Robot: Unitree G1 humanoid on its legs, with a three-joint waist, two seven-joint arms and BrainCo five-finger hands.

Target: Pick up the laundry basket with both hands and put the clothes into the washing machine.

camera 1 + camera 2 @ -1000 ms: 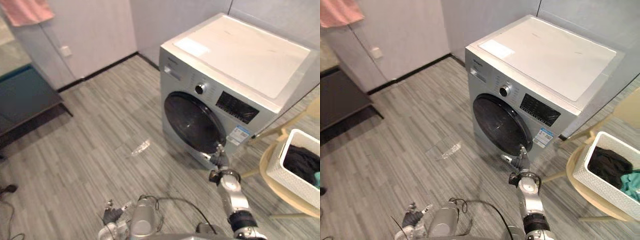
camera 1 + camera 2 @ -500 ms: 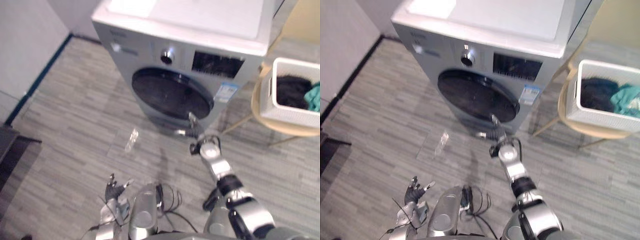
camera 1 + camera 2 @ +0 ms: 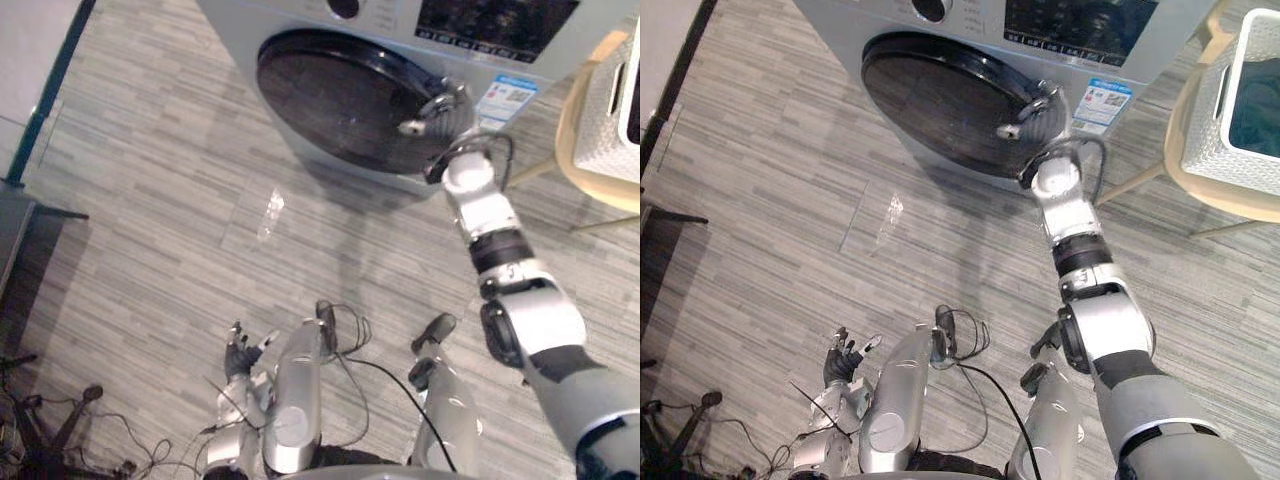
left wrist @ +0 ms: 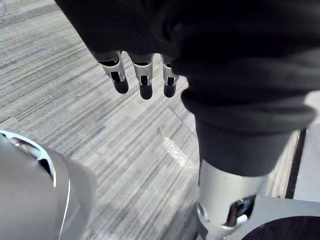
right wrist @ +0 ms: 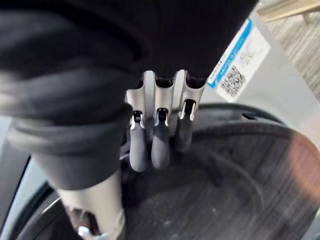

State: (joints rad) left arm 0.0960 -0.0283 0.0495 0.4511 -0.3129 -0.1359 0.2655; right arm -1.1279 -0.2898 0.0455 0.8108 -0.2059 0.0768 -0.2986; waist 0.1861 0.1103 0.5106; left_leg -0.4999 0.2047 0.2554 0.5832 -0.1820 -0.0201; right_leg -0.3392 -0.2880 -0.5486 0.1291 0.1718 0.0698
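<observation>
basket sits on a round stool to the right of the washer, well apart from both hands. walls are white lattice, likely stiff plastic and light. the load inside is dark and teal clothes, soft, and little weight by the look of it. best taken at two opposite rims, one hand each, and kept level so nothing spills.

right hand is at the right edge of the round door. its fingers are near straight with tips on the dark rim, thumb apart, gripping nothing. left hand hangs low near the floor, fingers loose and spread, empty.

the basket is cut off by the frame edge, so only one handle slot is seen and the depth of the load is unclear. cannot tell if the door is latched or ajar.
</observation>
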